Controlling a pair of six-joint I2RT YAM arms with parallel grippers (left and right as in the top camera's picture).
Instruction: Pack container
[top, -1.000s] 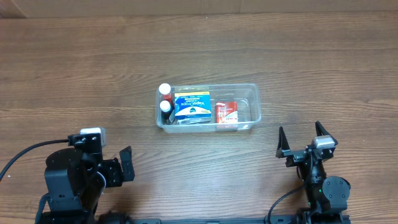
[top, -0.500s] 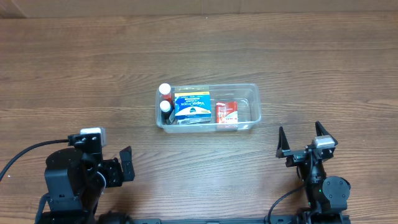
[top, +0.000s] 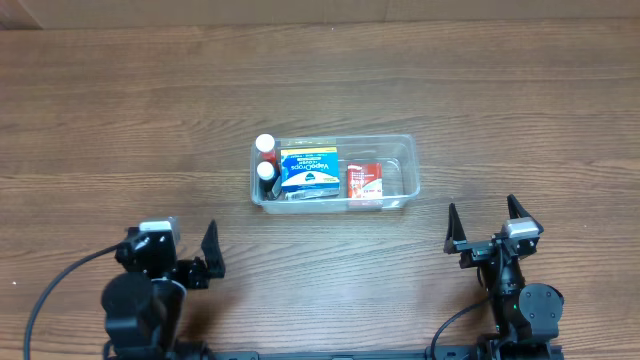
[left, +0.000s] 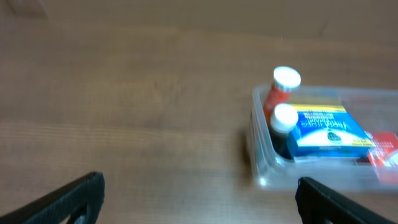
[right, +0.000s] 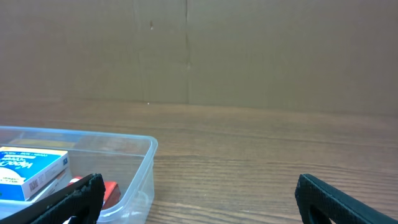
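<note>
The clear plastic container (top: 412, 160) sits mid-table. It holds two white-capped bottles (top: 265, 144) at its left end, a blue box (top: 308, 170) and a red packet (top: 364, 181). My left gripper (top: 172, 248) is open and empty near the front left, well short of the container. In the left wrist view (left: 199, 199) the container (left: 261, 168) lies ahead to the right, with the bottles (left: 285, 118) and the blue box (left: 326, 127) in it. My right gripper (top: 482, 215) is open and empty at the front right. In the right wrist view (right: 199, 199) the container's corner (right: 146, 168) lies ahead to the left.
The wooden table (top: 120, 110) is bare around the container. A brown cardboard wall (right: 249, 50) stands behind the table's far edge. A black cable (top: 60, 285) runs off to the left of the left arm.
My left arm has come down a little and tilted its gripper further towards the far side, and its base shifted a little right. The right arm and the container have not moved.
</note>
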